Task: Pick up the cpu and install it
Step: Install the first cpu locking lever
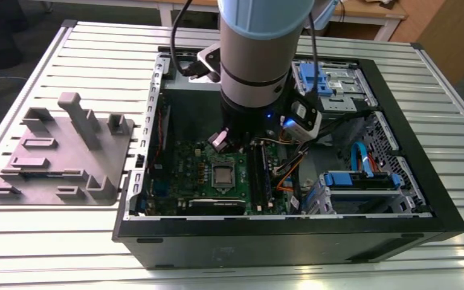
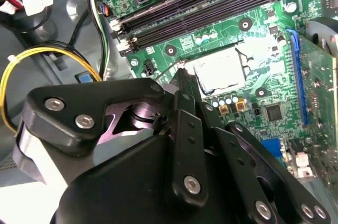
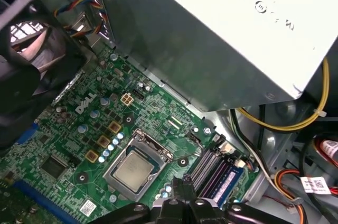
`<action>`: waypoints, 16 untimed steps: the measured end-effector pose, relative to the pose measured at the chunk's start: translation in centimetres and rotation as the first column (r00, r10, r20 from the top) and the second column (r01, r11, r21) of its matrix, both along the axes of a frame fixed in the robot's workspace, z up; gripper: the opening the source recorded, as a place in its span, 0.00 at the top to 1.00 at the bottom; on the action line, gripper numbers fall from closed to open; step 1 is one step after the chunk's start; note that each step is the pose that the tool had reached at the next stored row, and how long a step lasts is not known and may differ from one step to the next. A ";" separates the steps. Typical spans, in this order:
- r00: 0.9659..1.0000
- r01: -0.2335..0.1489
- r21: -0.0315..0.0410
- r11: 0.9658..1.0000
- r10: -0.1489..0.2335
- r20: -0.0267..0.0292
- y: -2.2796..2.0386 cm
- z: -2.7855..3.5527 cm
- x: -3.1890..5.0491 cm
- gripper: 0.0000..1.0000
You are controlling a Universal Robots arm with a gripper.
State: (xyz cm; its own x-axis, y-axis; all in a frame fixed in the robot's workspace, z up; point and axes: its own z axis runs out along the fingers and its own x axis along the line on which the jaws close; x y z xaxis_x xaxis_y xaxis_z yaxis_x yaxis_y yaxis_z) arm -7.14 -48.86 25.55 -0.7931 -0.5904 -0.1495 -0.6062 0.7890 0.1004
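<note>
The cpu [image 3: 134,171] lies flat in its socket on the green motherboard [image 3: 90,129], silvery top up; it also shows as a bright square in the second wrist view [image 2: 219,71] and as a grey square in the exterior view [image 1: 224,175]. My gripper [image 3: 182,186] hangs a little above the board, beside the socket on the memory-slot side. Its black fingers [image 2: 182,84] meet at the tips, and I see nothing between them. The arm [image 1: 256,60] reaches straight down into the open computer case [image 1: 425,199].
A grey moulded fixture plate [image 1: 63,151] lies on the slatted table at the exterior view's left. Inside the case are the power supply box [image 3: 222,23], memory slots [image 2: 200,7], yellow and orange cables [image 2: 31,60] and blue drive brackets [image 1: 361,180].
</note>
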 end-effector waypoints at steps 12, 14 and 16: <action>1.000 0.000 0.000 1.000 0.000 0.001 0.00 1.32 -0.17 0.89; 1.000 0.000 0.000 1.000 0.000 0.001 0.00 1.32 -0.17 0.89; 1.000 0.000 0.000 1.000 0.000 0.001 -0.01 1.32 -0.17 0.89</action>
State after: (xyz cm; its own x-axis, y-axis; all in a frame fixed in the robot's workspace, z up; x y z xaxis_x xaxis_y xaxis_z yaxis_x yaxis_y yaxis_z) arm -7.30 -48.87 26.87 -0.7930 -0.5905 -0.1499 -0.6063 0.7890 0.0995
